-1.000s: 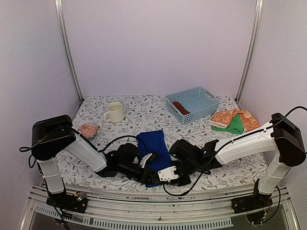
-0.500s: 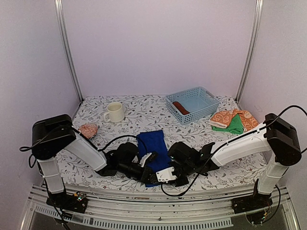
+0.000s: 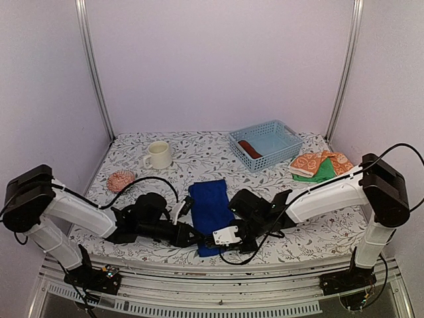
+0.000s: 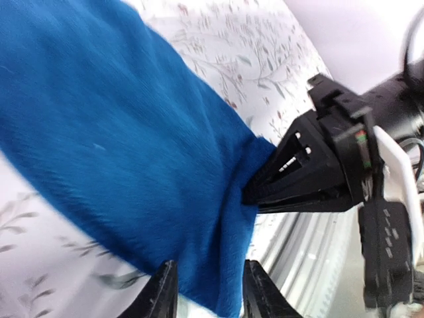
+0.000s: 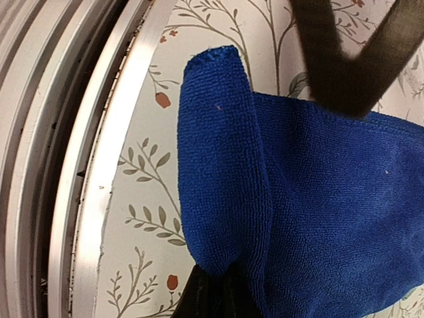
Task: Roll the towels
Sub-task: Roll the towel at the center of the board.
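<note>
1. Left gripper (image 4: 209, 281) is opening by the near corner of the blue towel (image 4: 112, 152); in its wrist view the cloth fills the narrow gap between its two fingers (image 4: 164, 295).
2. The right gripper (image 5: 213, 283) has its dark fingers pressed together on the same near edge, where the cloth is turned over into a thick rounded fold. The fold runs from these fingers alongside the metal rail (image 5: 99, 132) at the front of the table (image 3: 205, 159).
3. In the left wrist view the right gripper's pointed black tip touches the towel's edge just beyond the left gripper's open fingers.
4. Seen from above, both grippers sit low and close together at the towel's near end, just inside the table's front edge. The rest of the towel lies flat, stretching away from the arms across the middle of the flowered surface.
5. Far back on the right stands a pale blue basket (image 3: 281, 136) with a rolled brown towel (image 3: 250, 148) inside it.
6. To the right of the basket, near the wall, orange patterned towels (image 3: 306, 161) lie partly over a green towel (image 3: 323, 175).
7. A cream mug (image 3: 159, 155) stands at the back left, well apart from the blue towel. A small pinkish bundle (image 3: 121, 179) lies in front of the mug; what it is cannot be told.
</note>
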